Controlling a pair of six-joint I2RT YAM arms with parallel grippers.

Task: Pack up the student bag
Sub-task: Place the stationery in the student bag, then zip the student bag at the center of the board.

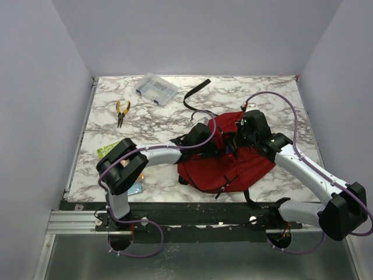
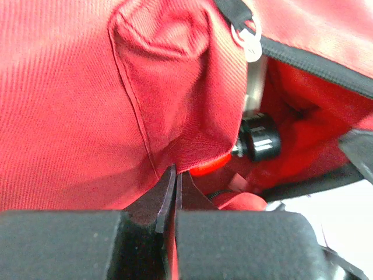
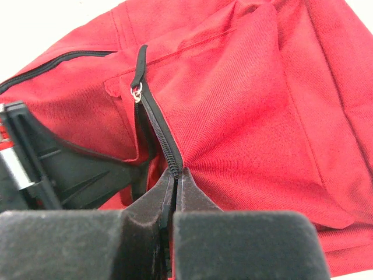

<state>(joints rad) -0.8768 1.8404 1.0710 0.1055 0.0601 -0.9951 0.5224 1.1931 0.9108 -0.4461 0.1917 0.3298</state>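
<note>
Pinching bag: left claw, right claw

no readable text, no labels, no numbers

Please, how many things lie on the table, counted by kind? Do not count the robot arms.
backpack: 1
clear plastic box: 1
pliers: 1
small flat packets, partly hidden: 2
Total: 5
</note>
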